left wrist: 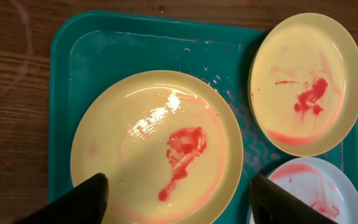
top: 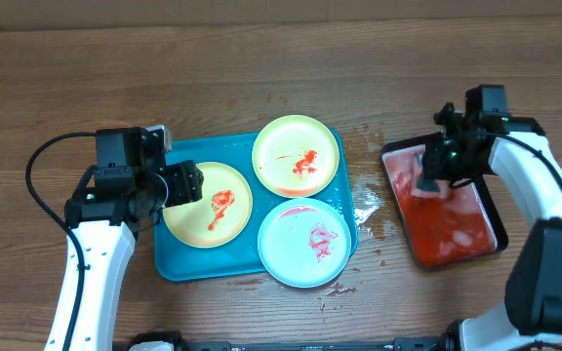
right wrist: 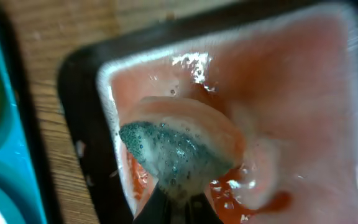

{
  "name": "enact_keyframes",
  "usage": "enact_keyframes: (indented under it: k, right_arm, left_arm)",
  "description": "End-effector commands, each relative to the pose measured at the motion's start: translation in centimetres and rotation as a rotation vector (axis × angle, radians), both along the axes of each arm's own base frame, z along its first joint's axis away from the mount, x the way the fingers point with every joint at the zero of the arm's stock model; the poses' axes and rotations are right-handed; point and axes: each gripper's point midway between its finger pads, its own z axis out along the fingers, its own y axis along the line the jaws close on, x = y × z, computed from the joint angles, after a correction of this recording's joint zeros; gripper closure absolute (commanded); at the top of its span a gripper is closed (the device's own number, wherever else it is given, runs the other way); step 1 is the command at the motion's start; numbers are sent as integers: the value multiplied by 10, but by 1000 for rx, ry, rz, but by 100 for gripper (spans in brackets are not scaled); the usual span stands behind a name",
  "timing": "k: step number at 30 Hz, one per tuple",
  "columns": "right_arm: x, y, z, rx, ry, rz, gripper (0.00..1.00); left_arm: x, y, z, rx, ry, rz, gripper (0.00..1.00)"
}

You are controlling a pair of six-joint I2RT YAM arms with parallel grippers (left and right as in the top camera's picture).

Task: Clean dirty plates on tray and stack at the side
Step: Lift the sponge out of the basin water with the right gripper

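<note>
Sponge-wetting step: right hand (top: pixel 429 177) pinches the sponge (right wrist: pixel 179 152) in the black tray (top: pixel 491 210). Left hand (left wrist: pixel 176 198), spread wide and empty, hovers over a smeared yellow-green plate (left wrist: pixel 148 134), which needs wiping next.

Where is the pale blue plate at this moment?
In the overhead view, the pale blue plate lies in the lower right corner of the turquoise tray, directly below one yellow-green plate and right of the other yellow-green plate.
</note>
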Motion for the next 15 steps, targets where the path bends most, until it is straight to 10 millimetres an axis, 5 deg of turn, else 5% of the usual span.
enact_keyframes:
  k: [1,5,10,15]
  right_arm:
    - [6,-10,32,-58,-82,-18,96]
    - [1,-10,44,-58,-102,-29,96]
    - [-10,-9,53,-42,-78,-82,96]
    - [-24,-16,48,-62,-5,-185,96]
  left_arm:
    - [5,-2,7,-9,-16,-8,22]
    - [5,-2,7,-10,-16,-9,41]
    - [-1,-3,4,-21,13,-7,45]
    - [-19,1,-9,34,88,-48,61]
